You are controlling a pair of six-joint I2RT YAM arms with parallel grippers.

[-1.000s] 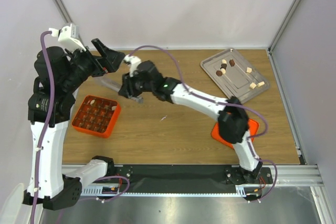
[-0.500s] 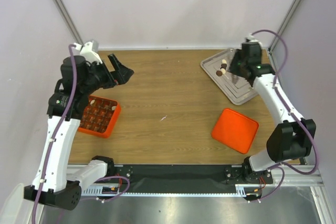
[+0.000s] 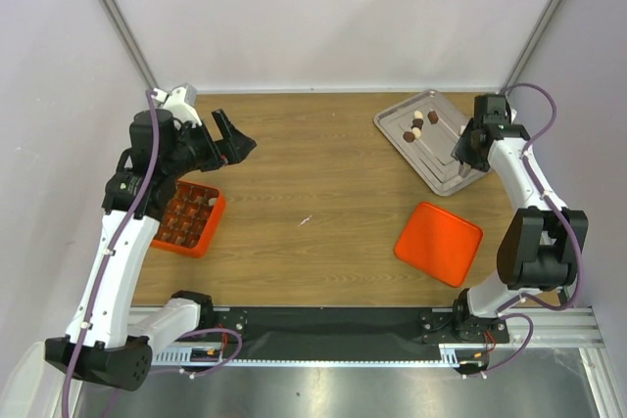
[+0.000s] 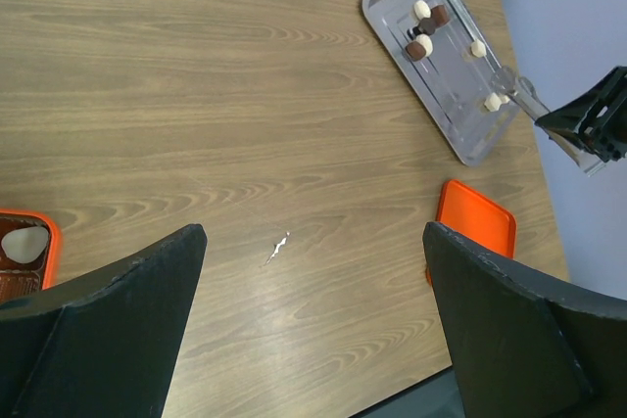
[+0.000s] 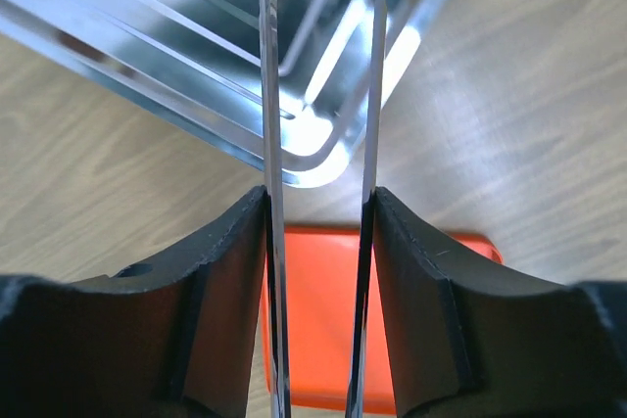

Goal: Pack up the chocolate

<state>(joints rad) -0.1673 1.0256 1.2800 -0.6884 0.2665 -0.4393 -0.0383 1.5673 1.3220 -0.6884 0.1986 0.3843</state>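
Because the right gripper (image 5: 318, 242) is clamped on the thin tongs (image 5: 266, 95), blades slightly apart, a rounded piece could squirt from the tips or the tongs could twist in the grip. The left gripper (image 4: 309, 242) hangs wide open, empty. The chocolate (image 4: 427, 26) lies on the tray (image 4: 446, 95): cream pieces beside the tong tips, dark ones farther up.
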